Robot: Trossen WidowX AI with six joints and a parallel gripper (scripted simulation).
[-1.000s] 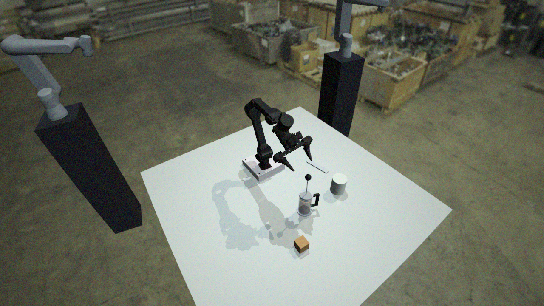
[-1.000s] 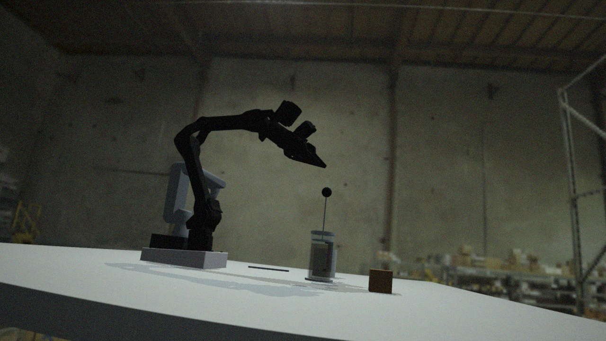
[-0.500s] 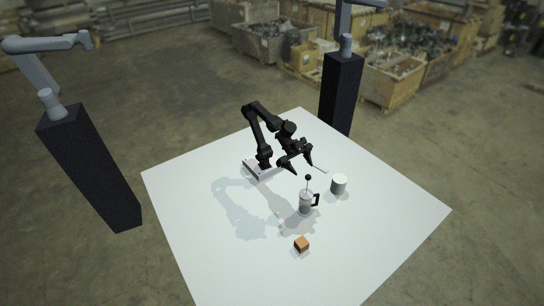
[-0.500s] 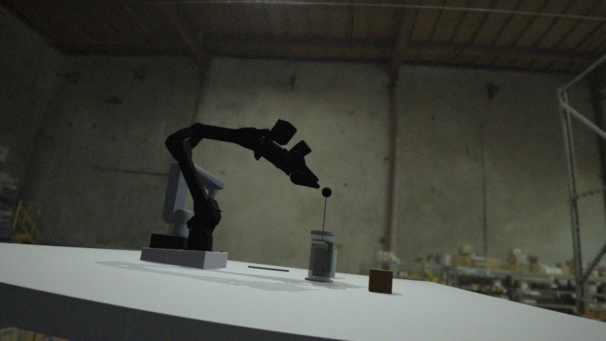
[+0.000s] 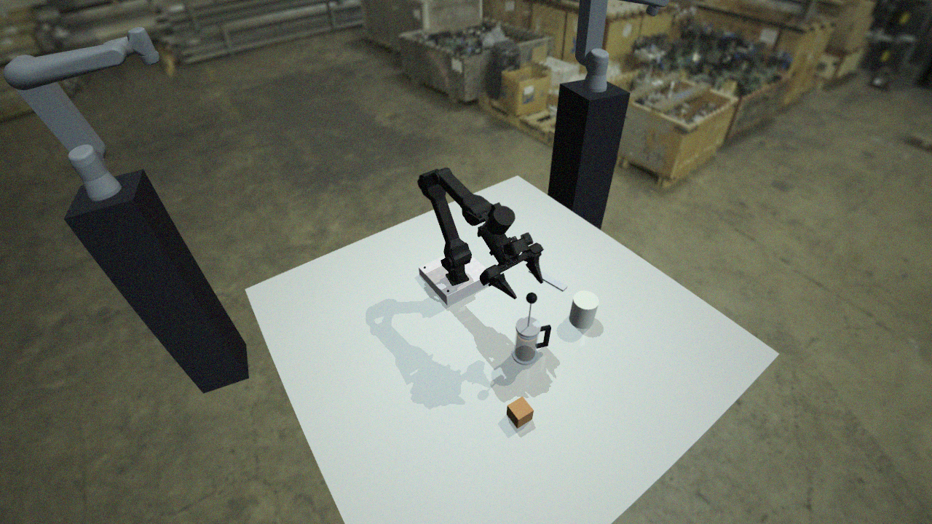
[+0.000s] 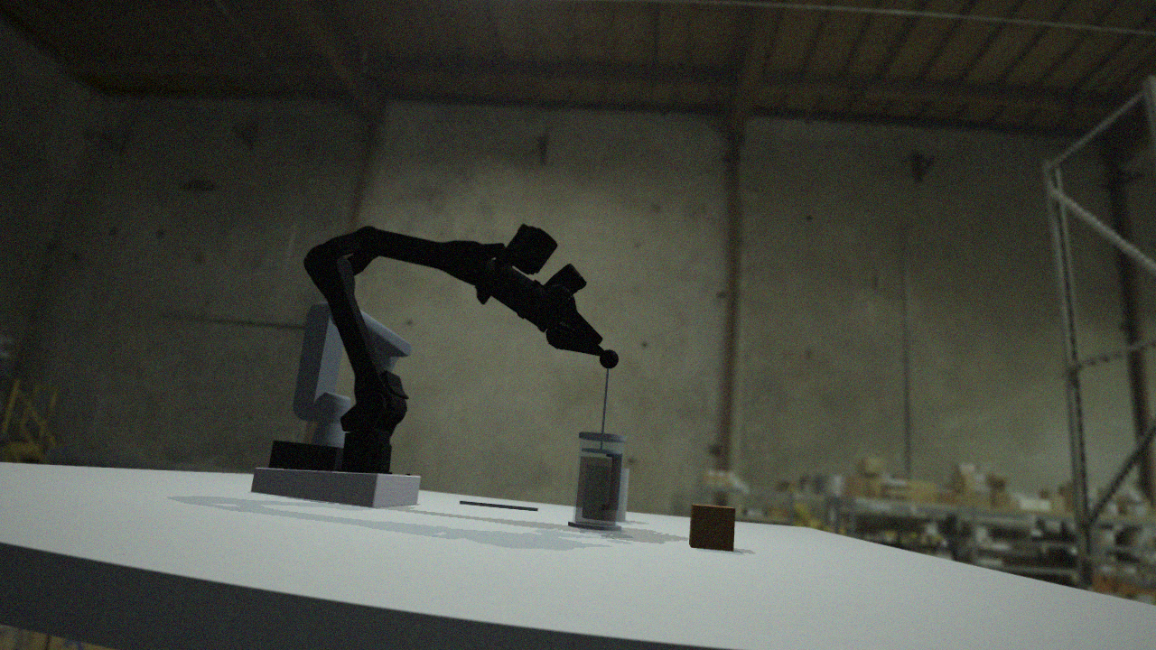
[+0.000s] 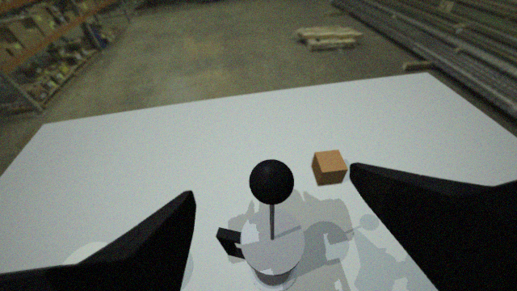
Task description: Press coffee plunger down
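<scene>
The glass coffee press stands upright on the white table, its black handle to one side. Its plunger rod is fully raised, with the black ball knob on top. My gripper is open wide and empty. It is tilted down towards the knob, with its fingertips at about knob height. In the wrist view the knob sits midway between the two fingers, touching neither.
A brown cube lies in front of the press. A white cylinder stands beside the press. A flat thin strip lies near the arm's base. Two dark pillars stand off the table.
</scene>
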